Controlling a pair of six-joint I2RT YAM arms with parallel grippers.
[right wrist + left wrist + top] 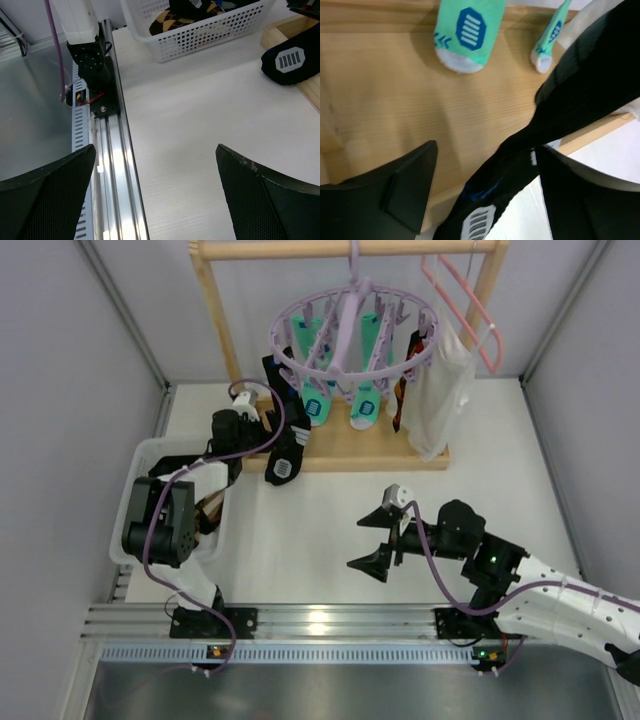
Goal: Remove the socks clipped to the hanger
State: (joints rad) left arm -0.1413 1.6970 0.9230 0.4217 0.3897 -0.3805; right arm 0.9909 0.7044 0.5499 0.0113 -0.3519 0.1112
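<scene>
My left claw (487, 170) is wide around the long black sock (590, 85), ready to pinch and pull it off the round lavender plastic hanger (351, 308). My right claw (156, 150) hangs wide.

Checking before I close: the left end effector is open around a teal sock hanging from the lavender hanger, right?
Not teal: the left end effector is open around a black sock hanging from the lavender hanger. The left wrist view shows it.

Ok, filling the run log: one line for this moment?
left end effector: open around black sock | right end effector: open, empty | hanger: teal socks clipped
</scene>
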